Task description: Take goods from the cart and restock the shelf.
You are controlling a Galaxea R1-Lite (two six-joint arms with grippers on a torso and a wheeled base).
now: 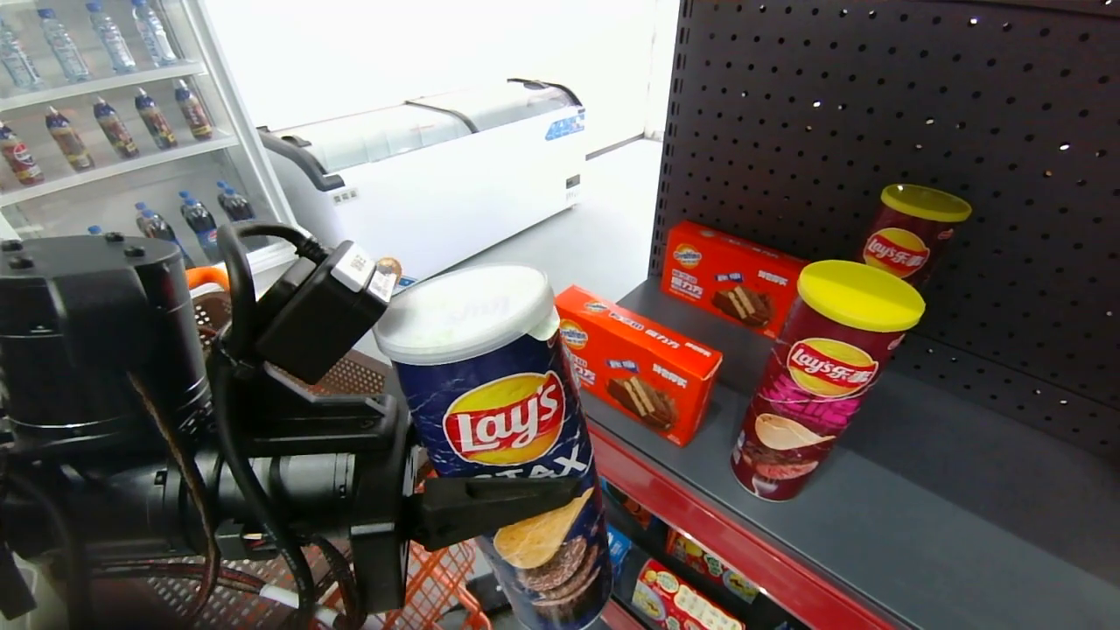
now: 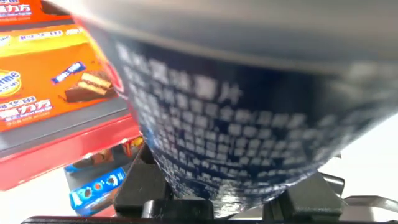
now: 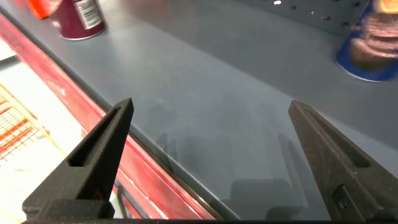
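Left gripper (image 1: 516, 509) clamped on dark blue cardboard crisp tube with white plastic lid (image 1: 503, 411). Forearm level, tube near-upright, just off red front edge of grey metal shelf (image 1: 927, 516). Right gripper (image 3: 211, 163) fingers apart, hovering above shelf's front edge.

The shelf (image 1: 945, 534) is bare to the right of the front red can (image 1: 818, 385); an orange box (image 1: 643, 363) blocks the left.
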